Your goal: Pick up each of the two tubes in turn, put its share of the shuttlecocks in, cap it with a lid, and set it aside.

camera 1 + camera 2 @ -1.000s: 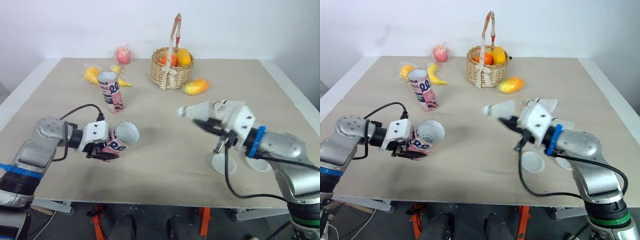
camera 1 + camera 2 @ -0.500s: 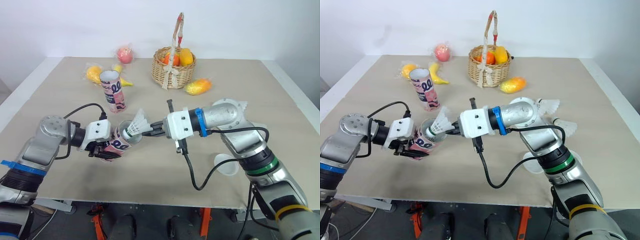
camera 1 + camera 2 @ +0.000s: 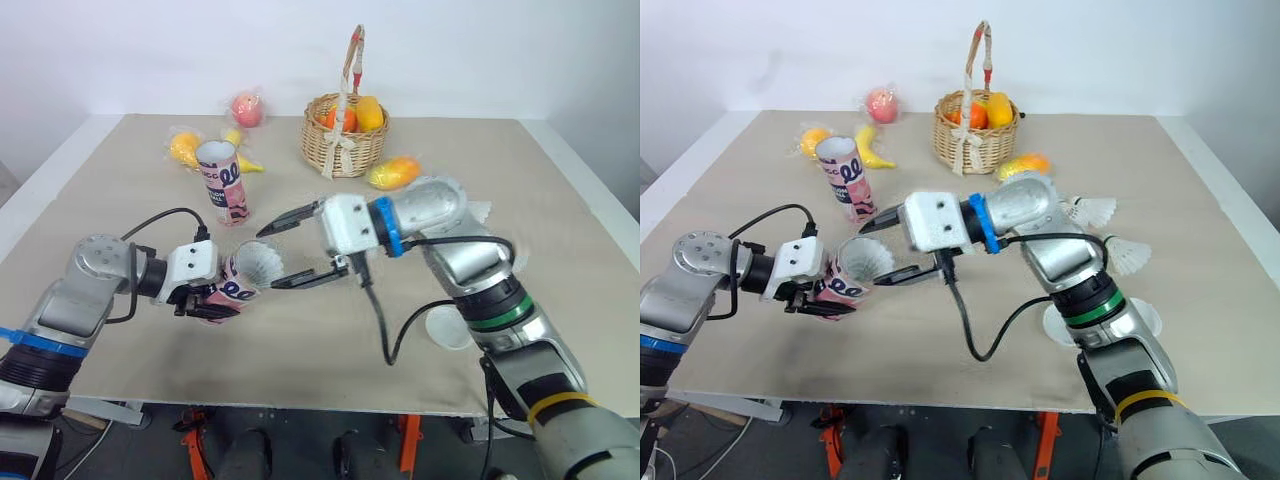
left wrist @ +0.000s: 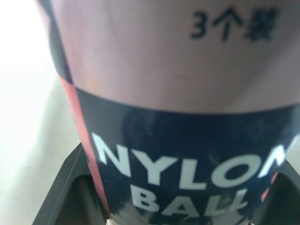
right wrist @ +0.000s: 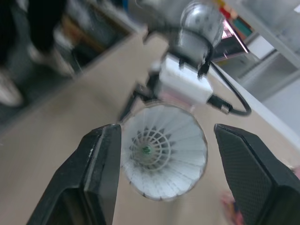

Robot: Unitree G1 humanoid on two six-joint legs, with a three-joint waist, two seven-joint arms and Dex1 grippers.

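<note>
left fingers (image 4: 65,187) are clamping the tilted tube (image 3: 240,288); right fingers (image 5: 101,178) are hanging apart at its mouth, shuttlecock (image 5: 161,152) sitting inside

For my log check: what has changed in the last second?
The right hand brought a shuttlecock across to the tube in the left hand, put it inside and opened, letting it go. The left hand stays shut on that tube; the standing tube and the basket have not moved.
</note>
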